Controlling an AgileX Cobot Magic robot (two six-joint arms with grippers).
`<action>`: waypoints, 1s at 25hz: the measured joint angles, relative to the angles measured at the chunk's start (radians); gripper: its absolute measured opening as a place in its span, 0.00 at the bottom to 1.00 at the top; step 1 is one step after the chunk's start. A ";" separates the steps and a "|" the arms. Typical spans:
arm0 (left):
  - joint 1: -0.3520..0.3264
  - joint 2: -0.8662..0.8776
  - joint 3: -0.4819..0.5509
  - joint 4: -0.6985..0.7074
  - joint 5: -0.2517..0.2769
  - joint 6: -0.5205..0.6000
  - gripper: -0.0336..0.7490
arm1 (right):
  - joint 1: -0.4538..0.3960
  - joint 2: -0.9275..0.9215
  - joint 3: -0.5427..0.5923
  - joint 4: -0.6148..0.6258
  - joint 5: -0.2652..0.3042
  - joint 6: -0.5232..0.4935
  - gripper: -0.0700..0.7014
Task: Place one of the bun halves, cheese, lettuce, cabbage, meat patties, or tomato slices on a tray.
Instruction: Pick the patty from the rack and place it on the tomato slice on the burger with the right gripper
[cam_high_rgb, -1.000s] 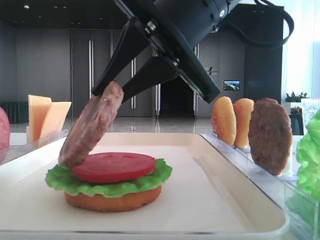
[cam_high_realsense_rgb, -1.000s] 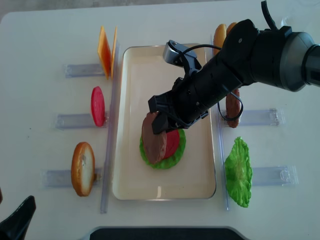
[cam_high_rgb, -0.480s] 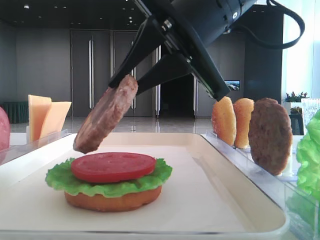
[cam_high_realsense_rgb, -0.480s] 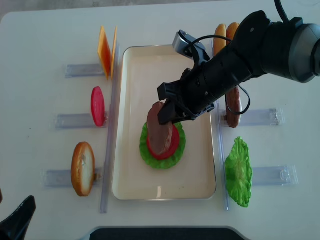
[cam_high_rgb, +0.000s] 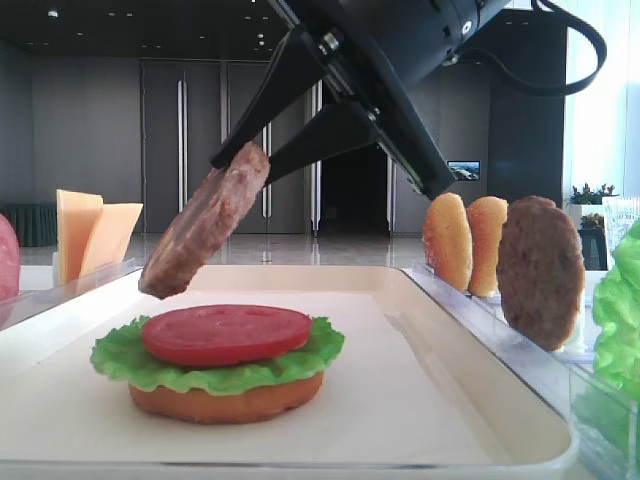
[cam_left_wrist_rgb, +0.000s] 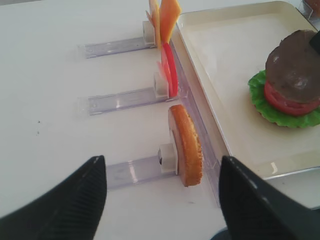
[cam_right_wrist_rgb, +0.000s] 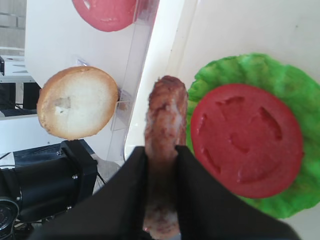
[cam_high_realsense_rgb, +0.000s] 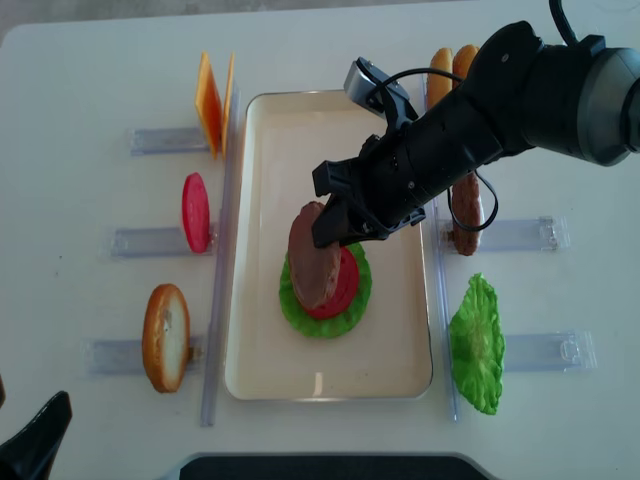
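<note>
Exterior high: white table (cam_high_realsense_rgb: 80, 70), dark hall doors (cam_high_rgb: 180, 140), right pincer (cam_high_realsense_rgb: 322, 228) pinching meat patty (cam_high_realsense_rgb: 312, 268)

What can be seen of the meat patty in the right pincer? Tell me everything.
The thick round greyish-brown meat patty has a grainy surface. The right pincer clamps its upper edge between black fingers. It hangs tilted, clear above the flat red tomato slice stacked on the frilly green lettuce, touching only the fingers.

black arm (cam_high_realsense_rgb: 520, 95), tapered fingers (cam_high_rgb: 300, 160), looping cable (cam_high_rgb: 560, 70)
</note>
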 joint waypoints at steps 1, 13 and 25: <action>0.000 0.000 0.000 0.000 0.000 0.000 0.73 | 0.000 0.000 0.000 0.000 0.001 0.000 0.25; 0.000 0.000 0.000 0.000 0.000 0.000 0.73 | 0.001 0.045 0.000 0.085 0.037 -0.073 0.25; 0.000 0.000 0.000 0.000 0.000 0.000 0.73 | 0.001 0.081 0.000 0.083 0.040 -0.090 0.25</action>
